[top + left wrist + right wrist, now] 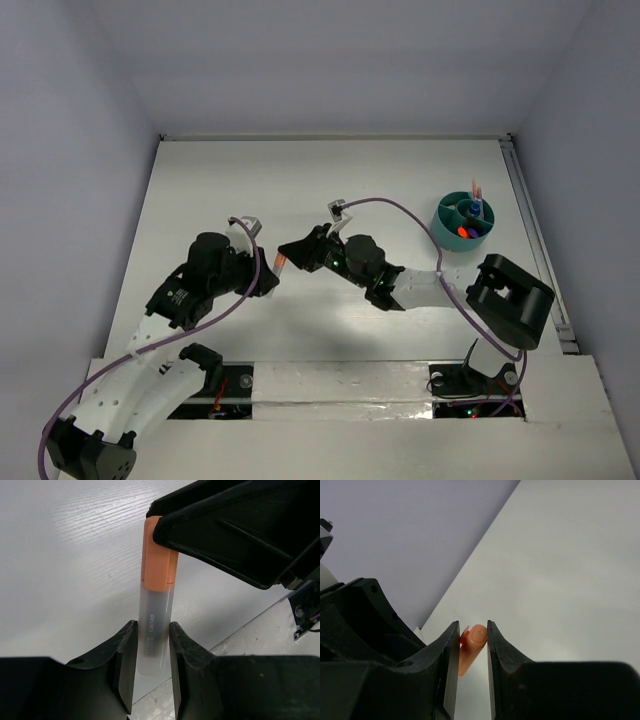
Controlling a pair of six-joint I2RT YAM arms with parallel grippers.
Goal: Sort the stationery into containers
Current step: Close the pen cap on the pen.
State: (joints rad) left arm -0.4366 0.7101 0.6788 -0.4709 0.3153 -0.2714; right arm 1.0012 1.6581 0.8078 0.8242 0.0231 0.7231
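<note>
Orange at the cap and frosted along the barrel, the orange highlighter is held up between the two arms over the white table, well to the left of the teal organiser. The left gripper is clamped on the frosted barrel, and the right gripper has its fingers pressed to either side of the orange cap. A few pens stand in the organiser's compartments.
</note>
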